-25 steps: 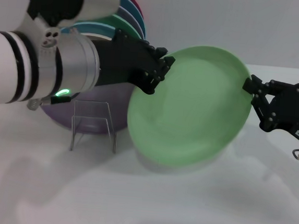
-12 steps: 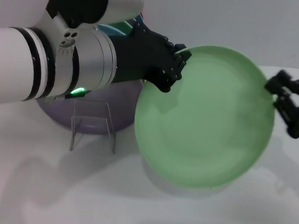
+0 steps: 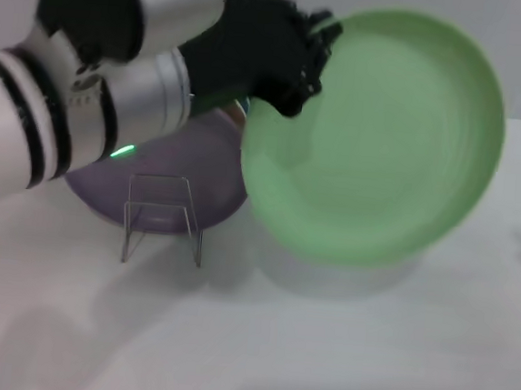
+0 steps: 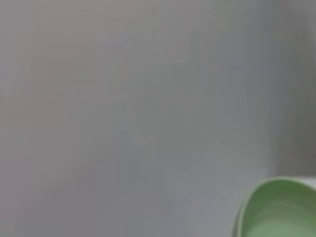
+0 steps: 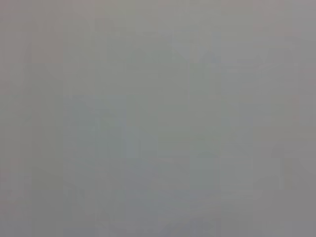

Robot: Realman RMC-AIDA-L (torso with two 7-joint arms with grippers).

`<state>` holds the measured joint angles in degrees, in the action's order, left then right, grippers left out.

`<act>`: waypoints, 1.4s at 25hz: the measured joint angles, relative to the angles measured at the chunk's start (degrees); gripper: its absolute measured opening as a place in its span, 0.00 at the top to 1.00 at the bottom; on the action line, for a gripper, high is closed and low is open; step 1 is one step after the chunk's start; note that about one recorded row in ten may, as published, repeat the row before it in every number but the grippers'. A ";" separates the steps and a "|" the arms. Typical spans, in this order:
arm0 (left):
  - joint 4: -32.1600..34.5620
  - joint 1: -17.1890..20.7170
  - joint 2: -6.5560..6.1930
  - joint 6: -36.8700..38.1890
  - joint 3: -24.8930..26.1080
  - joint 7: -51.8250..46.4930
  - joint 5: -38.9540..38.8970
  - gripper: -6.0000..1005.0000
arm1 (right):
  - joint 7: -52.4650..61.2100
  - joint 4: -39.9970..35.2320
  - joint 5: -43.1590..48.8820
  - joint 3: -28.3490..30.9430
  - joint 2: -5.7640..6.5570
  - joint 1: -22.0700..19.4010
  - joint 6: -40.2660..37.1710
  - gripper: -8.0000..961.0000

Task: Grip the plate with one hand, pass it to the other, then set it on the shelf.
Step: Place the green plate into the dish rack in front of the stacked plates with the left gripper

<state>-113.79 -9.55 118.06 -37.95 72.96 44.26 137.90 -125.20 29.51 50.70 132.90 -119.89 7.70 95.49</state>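
Mint-green round matte plate (image 3: 379, 142) held aloft above the white tabletop (image 3: 338, 348), tilted face-on, its upper-left rim pinched between the closed fingers (image 3: 312, 49) of the bulky black left gripper (image 3: 304, 57). Small clear wire rack (image 3: 162, 216) standing well below and to the left, unloaded, just before a lavender round plate (image 3: 166, 173). Right gripper out of view. Green rim edge (image 4: 276, 207) visible from the left wrist.
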 joint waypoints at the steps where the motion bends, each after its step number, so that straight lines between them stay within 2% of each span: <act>1: -0.34 2.35 -0.10 4.57 -1.69 2.87 -0.28 0.94 | 0.35 -0.56 -0.22 1.35 0.00 -0.09 0.15 0.54; 4: -0.13 8.11 -0.12 20.94 -7.92 12.96 -0.89 0.94 | 0.74 -0.88 -0.41 3.00 0.00 -0.50 0.02 0.42; 5: 1.00 10.20 -0.16 30.35 -11.89 18.32 -0.50 0.94 | 0.78 -0.91 -0.41 3.23 0.00 -0.54 -0.16 0.38; 8: 6.44 11.76 -0.39 49.44 -19.38 24.05 3.90 0.94 | 1.39 -1.02 -0.27 3.56 0.01 -0.22 -0.71 0.23; 9: 8.26 11.74 -0.52 54.69 -20.86 23.96 5.47 0.94 | 1.74 -1.03 -0.25 3.57 0.02 -0.11 -0.88 0.23; 11: 13.77 11.15 -1.66 67.34 -24.73 20.82 10.13 0.94 | 2.04 -1.03 -0.23 3.58 0.06 0.01 -1.22 0.23; 14: 22.56 9.29 -4.84 85.85 -28.21 8.31 20.32 0.94 | 2.51 -1.40 -0.20 3.58 0.12 0.34 -1.97 0.23; 16: 28.05 8.00 -6.49 95.71 -28.05 -2.15 25.59 0.94 | 3.03 -1.69 -0.20 3.63 0.17 0.54 -2.21 0.23; 18: 34.21 6.80 -7.57 104.03 -26.69 -9.84 27.72 0.94 | 3.45 -1.72 -0.19 3.58 0.23 0.62 -2.29 0.23; 20: 39.35 6.12 -8.01 109.03 -24.63 -14.53 27.73 0.94 | 3.55 -1.73 -0.16 3.39 0.26 0.67 -2.34 0.23; 22: 44.53 5.54 -7.79 111.96 -21.91 -18.41 27.72 0.94 | 3.56 -1.74 0.02 3.20 0.26 0.68 -2.23 0.23; 23: 53.97 3.14 -6.96 117.43 -18.38 -22.02 27.69 0.94 | 3.58 -1.74 0.30 3.15 0.27 0.67 -2.11 0.23; 24: 53.97 3.14 -6.96 117.43 -18.38 -22.02 27.69 0.94 | 3.58 -1.74 0.30 3.15 0.27 0.67 -2.11 0.23; 26: 63.97 -0.75 -6.27 124.78 -16.36 -23.55 27.68 0.94 | 3.80 -1.74 0.47 3.15 0.27 0.66 -2.08 0.23; 27: 63.97 -0.75 -6.27 124.78 -16.36 -23.55 27.68 0.94 | 4.12 -1.74 0.50 3.15 0.27 0.65 -2.07 0.23; 28: 80.69 -7.98 -4.88 135.61 -13.83 -27.39 27.67 0.94 | 4.85 -1.74 0.52 3.15 0.27 0.65 -1.92 0.23; 29: 86.32 -10.32 -4.30 138.56 -12.78 -29.60 27.67 0.94 | 5.15 -1.74 0.53 3.14 0.27 0.63 -1.79 0.23; 30: 86.32 -10.32 -4.30 138.56 -12.78 -29.60 27.67 0.94 | 5.18 -1.74 0.53 3.15 0.27 0.58 -1.63 0.23; 31: 92.88 -12.95 -3.81 141.88 -11.88 -31.99 27.66 0.94 | 5.19 -1.74 0.54 3.15 0.23 0.45 -1.43 0.23; 35: 97.60 -15.00 -4.23 142.87 -12.46 -32.29 27.69 0.95 | 5.25 -1.74 0.54 3.17 0.10 0.11 -1.14 0.23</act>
<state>-16.20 -24.55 113.84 104.92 60.50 11.97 165.59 -119.95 27.77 51.24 136.08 -119.79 7.81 94.34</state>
